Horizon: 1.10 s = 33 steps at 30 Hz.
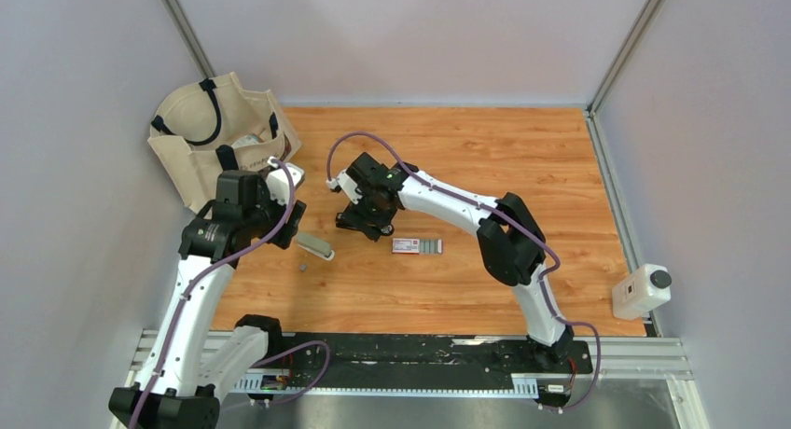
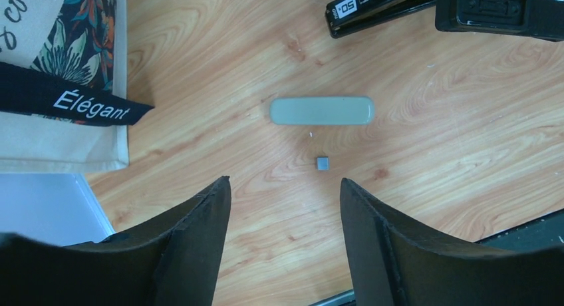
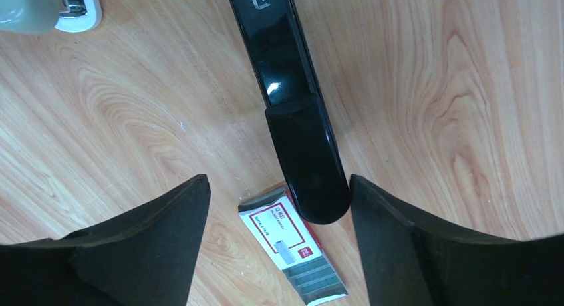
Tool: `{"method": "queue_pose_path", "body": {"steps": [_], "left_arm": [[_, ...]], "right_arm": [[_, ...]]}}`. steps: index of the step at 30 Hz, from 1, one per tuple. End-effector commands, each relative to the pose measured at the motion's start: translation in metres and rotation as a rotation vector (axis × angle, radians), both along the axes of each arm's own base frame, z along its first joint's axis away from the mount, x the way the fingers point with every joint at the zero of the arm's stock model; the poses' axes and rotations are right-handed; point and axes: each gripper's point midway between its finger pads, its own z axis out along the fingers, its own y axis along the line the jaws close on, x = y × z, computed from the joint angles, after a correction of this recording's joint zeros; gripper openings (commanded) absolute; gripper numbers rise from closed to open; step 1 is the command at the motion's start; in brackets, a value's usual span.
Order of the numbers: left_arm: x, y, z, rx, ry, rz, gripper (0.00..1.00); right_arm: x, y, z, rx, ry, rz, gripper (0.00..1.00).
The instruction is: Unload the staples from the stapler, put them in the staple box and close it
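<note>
The black stapler (image 3: pixel 292 106) lies closed on the wooden table. Its rounded end sits between my right gripper's open fingers (image 3: pixel 278 177), nearer the right finger, and nothing is gripped. In the top view the right gripper (image 1: pixel 360 222) hides most of it. The stapler's other end shows in the left wrist view (image 2: pixel 379 10). A tiny grey staple strip (image 2: pixel 323 162) lies on the table just below a pale grey oblong object (image 2: pixel 322 111); the strip also shows in the top view (image 1: pixel 303 267). My left gripper (image 2: pixel 285 180) is open and empty above this spot.
A small red-and-white staple box (image 3: pixel 286 243) lies by the stapler's rounded end, grey strips showing at its open end; it also shows in the top view (image 1: pixel 417 246). A beige tote bag (image 1: pixel 219 135) stands at the back left. A white bottle (image 1: pixel 642 292) sits off the table's right edge.
</note>
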Motion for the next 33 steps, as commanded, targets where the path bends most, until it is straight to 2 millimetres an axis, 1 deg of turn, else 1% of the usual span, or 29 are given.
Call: {"method": "queue_pose_path", "body": {"steps": [1, 5, 7, 8, 9, 11, 12, 13, 17, 18, 19, 20, 21, 22, 23, 24, 25, 26, 27, 28, 29, 30, 31, 32, 33], "left_arm": [[0.002, 0.002, 0.013, 0.007, -0.053, 0.019, 0.71], [0.002, 0.000, 0.009, 0.023, -0.051, 0.003, 0.77], [0.001, -0.001, 0.007, 0.024, -0.040, -0.002, 0.78], [0.001, -0.002, 0.006, 0.023, -0.036, -0.004, 0.78], [0.001, -0.003, 0.005, 0.021, -0.035, -0.010, 0.79], [0.001, -0.004, 0.005, 0.021, -0.033, -0.011, 0.79], [0.002, -0.004, 0.004, 0.021, -0.035, -0.011, 0.79], [0.003, -0.003, 0.004, 0.025, -0.040, -0.007, 0.79], [0.006, -0.002, 0.002, 0.028, -0.049, 0.002, 0.78], [0.005, -0.004, 0.001, 0.029, -0.049, -0.007, 0.77], [0.006, -0.005, 0.001, 0.031, -0.054, -0.014, 0.77], [0.007, -0.006, 0.002, 0.038, -0.061, -0.021, 0.76], [0.007, -0.009, 0.000, 0.041, -0.060, -0.036, 0.75], [0.009, -0.012, 0.001, 0.039, -0.068, -0.047, 0.75], [0.009, -0.016, 0.001, 0.038, -0.066, -0.060, 0.75], [0.010, -0.019, -0.001, 0.035, -0.058, -0.066, 0.75], [0.012, -0.022, -0.002, 0.032, -0.051, -0.076, 0.75], [0.012, -0.025, -0.005, 0.026, -0.036, -0.080, 0.75], [0.014, -0.031, -0.008, 0.029, -0.015, -0.098, 0.75], [0.017, -0.034, -0.010, 0.030, -0.010, -0.106, 0.75], [0.018, -0.037, -0.010, 0.031, -0.006, -0.116, 0.75], [0.021, -0.044, -0.013, 0.035, 0.006, -0.137, 0.74], [0.024, -0.049, -0.014, 0.033, 0.004, -0.146, 0.75], [0.026, -0.056, -0.011, 0.031, 0.000, -0.170, 0.75], [0.029, -0.061, -0.014, 0.032, 0.017, -0.183, 0.75]], "right_arm": [[0.005, 0.010, 0.004, 0.017, -0.013, 0.035, 0.77], [0.014, 0.011, -0.002, 0.006, -0.043, 0.027, 0.72], [0.017, 0.014, -0.006, 0.007, -0.048, 0.024, 0.67], [0.019, 0.017, -0.004, 0.015, -0.052, 0.024, 0.65], [0.019, 0.018, -0.004, 0.017, -0.052, 0.023, 0.60], [0.021, 0.021, -0.004, 0.026, -0.052, 0.011, 0.55], [0.021, 0.022, -0.004, 0.030, -0.050, 0.009, 0.49], [0.021, 0.022, -0.004, 0.033, -0.048, 0.006, 0.45], [0.017, 0.024, -0.001, 0.056, -0.040, -0.006, 0.36], [0.015, 0.023, 0.001, 0.062, -0.037, -0.016, 0.30], [0.016, 0.024, 0.003, 0.072, -0.040, -0.026, 0.26], [0.015, 0.024, 0.004, 0.078, -0.042, -0.034, 0.18], [0.016, 0.023, 0.010, 0.091, -0.051, -0.047, 0.14], [0.015, 0.022, 0.010, 0.100, -0.048, -0.074, 0.11], [0.018, 0.020, 0.011, 0.104, -0.058, -0.099, 0.02], [0.018, 0.020, 0.013, 0.113, -0.058, -0.120, 0.00], [0.016, 0.019, 0.016, 0.135, -0.052, -0.156, 0.00], [0.021, 0.015, 0.018, 0.135, -0.070, -0.203, 0.00], [0.020, 0.013, 0.021, 0.145, -0.073, -0.220, 0.00], [0.022, 0.015, 0.034, 0.212, -0.063, -0.302, 0.00], [0.015, 0.010, 0.029, 0.219, -0.041, -0.328, 0.00], [0.013, 0.008, 0.031, 0.243, -0.041, -0.352, 0.00], [0.018, 0.014, 0.042, 0.315, -0.060, -0.391, 0.00], [0.003, 0.006, 0.044, 0.367, -0.017, -0.429, 0.00], [-0.003, 0.010, 0.050, 0.430, 0.010, -0.436, 0.00]]}}
